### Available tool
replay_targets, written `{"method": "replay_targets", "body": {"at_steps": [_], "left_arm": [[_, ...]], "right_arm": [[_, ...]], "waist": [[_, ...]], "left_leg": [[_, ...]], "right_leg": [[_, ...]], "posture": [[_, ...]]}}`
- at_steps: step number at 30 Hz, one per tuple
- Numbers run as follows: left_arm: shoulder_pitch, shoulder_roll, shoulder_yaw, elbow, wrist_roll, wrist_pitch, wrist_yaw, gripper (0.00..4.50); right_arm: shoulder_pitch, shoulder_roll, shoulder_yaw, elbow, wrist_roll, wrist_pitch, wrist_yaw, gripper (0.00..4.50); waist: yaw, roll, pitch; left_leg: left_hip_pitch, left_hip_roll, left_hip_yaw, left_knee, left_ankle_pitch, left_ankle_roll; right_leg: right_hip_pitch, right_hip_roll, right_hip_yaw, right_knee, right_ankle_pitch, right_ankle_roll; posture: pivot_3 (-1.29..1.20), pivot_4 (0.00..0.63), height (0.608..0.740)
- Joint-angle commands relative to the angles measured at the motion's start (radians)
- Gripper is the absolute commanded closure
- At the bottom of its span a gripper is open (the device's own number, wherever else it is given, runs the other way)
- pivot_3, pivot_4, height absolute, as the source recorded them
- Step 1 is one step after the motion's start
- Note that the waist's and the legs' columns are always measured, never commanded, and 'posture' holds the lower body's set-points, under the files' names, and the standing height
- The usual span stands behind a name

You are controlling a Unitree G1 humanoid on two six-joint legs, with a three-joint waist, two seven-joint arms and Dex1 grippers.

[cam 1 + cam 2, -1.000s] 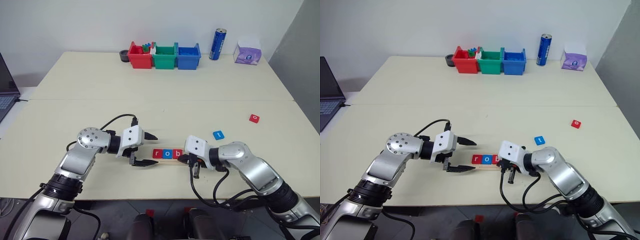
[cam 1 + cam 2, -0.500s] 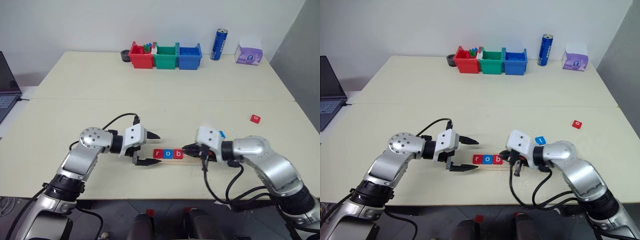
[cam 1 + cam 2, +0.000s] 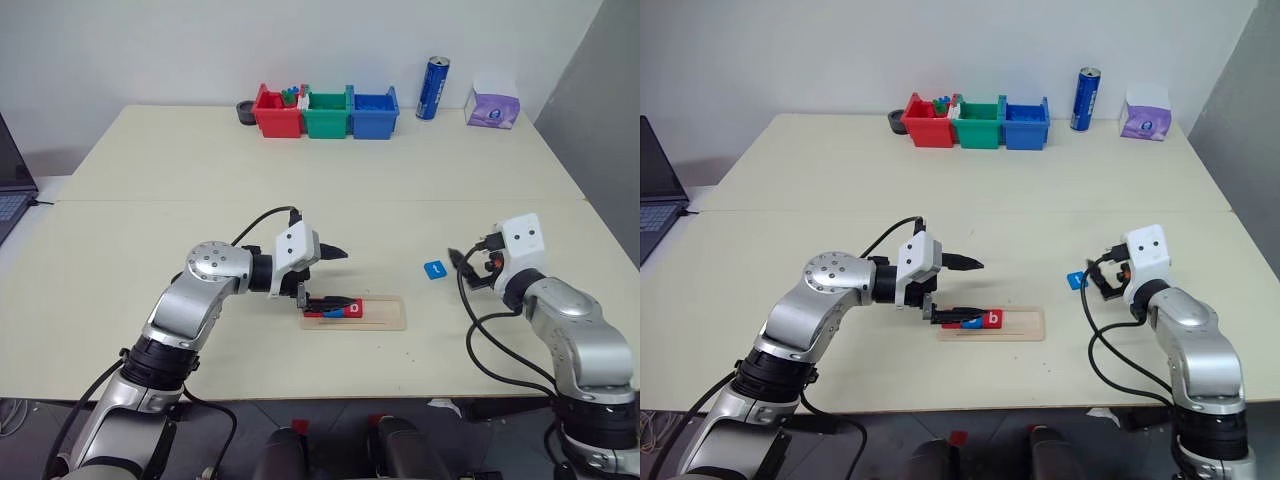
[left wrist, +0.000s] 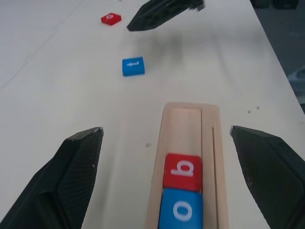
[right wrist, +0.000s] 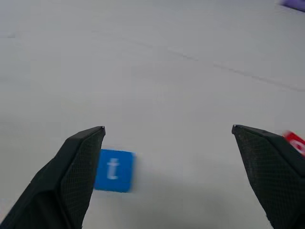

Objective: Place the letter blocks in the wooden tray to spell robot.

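Pale cream desk (image 3: pixel 150 190) against a white wall, with red, green and blue bins (image 3: pixel 325 110), a blue can (image 3: pixel 435 88) and a tissue pack (image 3: pixel 493 103) along its far edge.

Head views: the wooden tray (image 3: pixel 385 313) holds 3 letter blocks (image 3: pixel 335 310). The right gripper (image 3: pixel 470 268), at the tray 1 second ago with jaws shut, has swung out to the right, near the blue t block (image 3: pixel 434 269); 2 letters remain, so I judge it is fetching the next.

Left wrist view: the left gripper (image 4: pixel 174 157) has jaws wide and empty, astride the tray's o and b.

Right wrist view: jaws wide, empty; the t lies ahead, and a red block (image 5: pixel 295 142) is at the edge.
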Motion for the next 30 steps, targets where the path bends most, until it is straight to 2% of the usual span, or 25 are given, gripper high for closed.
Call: {"method": "replay_targets", "body": {"at_steps": [1, 5, 9, 16, 25, 27, 30], "left_arm": [[-0.035, -0.01, -0.02, -0.035, -0.002, 0.007, 0.001, 0.0], [-0.073, -0.03, -0.041, -0.028, 0.002, 0.023, 0.007, 0.0], [-0.107, -0.041, -0.053, -0.022, 0.002, 0.039, 0.009, 0.0], [-0.136, -0.05, -0.059, -0.022, 0.006, 0.06, 0.018, 0.0], [-0.176, -0.062, -0.042, 0.0, -0.001, 0.101, 0.049, 0.0], [-0.182, -0.064, -0.039, 0.005, -0.005, 0.11, 0.054, 0.0], [-0.19, -0.07, -0.04, 0.015, -0.008, 0.128, 0.063, 0.0]], "right_arm": [[-0.058, 0.048, -0.014, 0.072, -0.096, -0.066, -0.175, 0.01], [-0.156, 0.133, -0.048, 0.29, -0.139, -0.146, -0.341, 0.01], [-0.255, 0.147, -0.085, 0.505, -0.153, -0.281, -0.441, 0.01], [-0.393, 0.134, -0.155, 0.813, -0.1, -0.428, -0.508, 0.01], [-0.417, 0.123, -0.218, 0.941, -0.028, -0.466, -0.51, 0.01], [-0.418, 0.119, -0.224, 0.963, -0.014, -0.462, -0.503, 0.59], [-0.408, 0.113, -0.219, 0.982, -0.006, -0.46, -0.499, 1.69]], "waist": [[0.0, 0.0, 0.0], [0.001, 0.0, 0.0], [0.002, 0.001, 0.0], [0.001, 0.002, 0.0], [0.001, 0.002, 0.0], [0.001, 0.002, 0.0], [0.002, 0.002, 0.0]], "left_leg": [[0.0, 0.0, 0.0, 0.0, 0.0, 0.0], [0.0, 0.0, 0.001, 0.0, 0.0, 0.0], [-0.001, 0.0, 0.001, 0.0, 0.0, 0.0], [-0.001, 0.0, 0.002, -0.001, 0.0, 0.0], [-0.001, 0.0, 0.002, -0.001, 0.0, 0.0], [-0.001, 0.0, 0.002, -0.001, 0.0, 0.0], [-0.001, 0.0, 0.002, -0.001, 0.0, 0.0]], "right_leg": [[0.0, 0.0, 0.0, 0.0, 0.0, 0.0], [0.0, 0.0, 0.0, 0.0, 0.0, 0.0], [0.0, -0.001, 0.0, -0.001, 0.0, 0.0], [-0.001, -0.001, 0.001, -0.001, 0.0, 0.0], [-0.001, -0.001, 0.001, -0.001, 0.0, 0.0], [-0.001, -0.001, 0.001, -0.001, 0.0, 0.0], [-0.001, -0.001, 0.001, -0.001, 0.0, 0.0]], "posture": [[0.0, 0.15, 0.74], [0.0, 0.15, 0.74], [0.0, 0.15, 0.74], [0.0, 0.15, 0.74], [0.0, 0.15, 0.74], [0.0, 0.15, 0.74], [0.0, 0.15, 0.74]]}}
